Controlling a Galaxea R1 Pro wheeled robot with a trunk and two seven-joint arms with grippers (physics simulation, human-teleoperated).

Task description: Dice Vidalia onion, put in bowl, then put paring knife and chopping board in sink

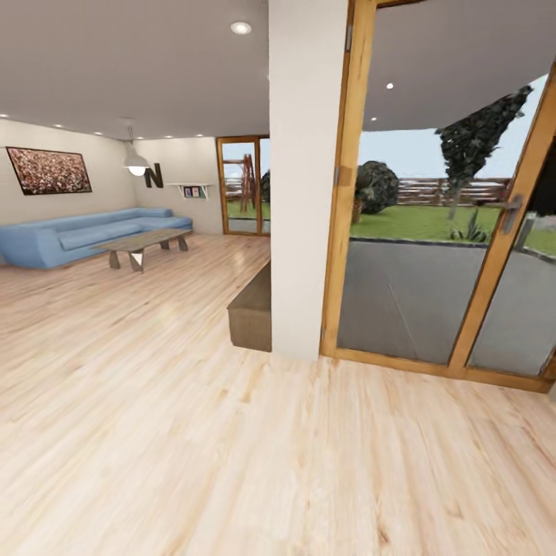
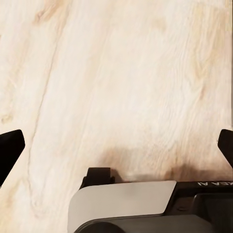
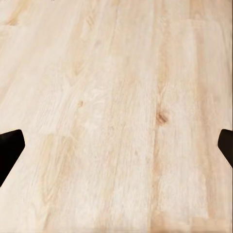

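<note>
**Robot in the living room, away from the kitchen**

Both wrist cameras are looking down at light wood floor (image 1: pixel 193 432). The left end effector (image 2: pixel 116 145) and right end effector (image 3: pixel 116 145) are hanging spread wide, gripping nothing. A blue sofa (image 1: pixel 69 235), coffee table (image 1: pixel 143 243) and glass doors (image 1: pixel 440 232) are showing ahead.

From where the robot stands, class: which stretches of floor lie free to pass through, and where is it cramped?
The wood floor lies open in the foreground, and leftward up to the coffee table and blue sofa. It narrows beside the white pillar, where a low brown bench juts out. The glass doors close off the right side.
</note>
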